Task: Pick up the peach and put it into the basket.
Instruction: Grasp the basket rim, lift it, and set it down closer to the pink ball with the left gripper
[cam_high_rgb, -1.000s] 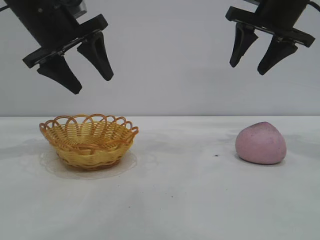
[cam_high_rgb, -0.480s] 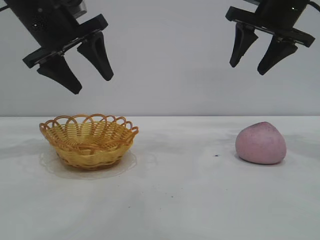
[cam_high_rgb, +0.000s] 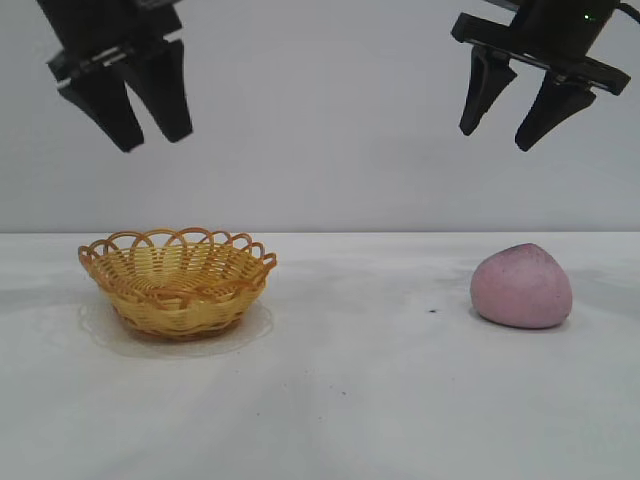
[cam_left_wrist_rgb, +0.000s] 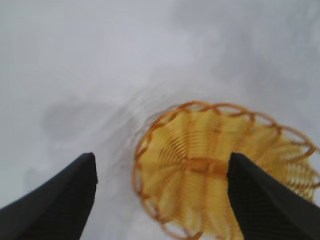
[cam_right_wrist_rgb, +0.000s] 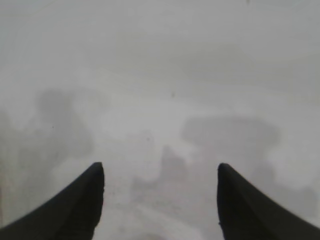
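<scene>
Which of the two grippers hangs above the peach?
The right gripper, open and empty, hangs above the peach; the left gripper hangs over the basket instead.

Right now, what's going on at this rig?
Nothing is held yet. The peach sits on the white table at the right, apart from the empty wicker basket at the left. The right tool hangs open, high above the peach. The left tool hangs open, high above the basket.
</scene>
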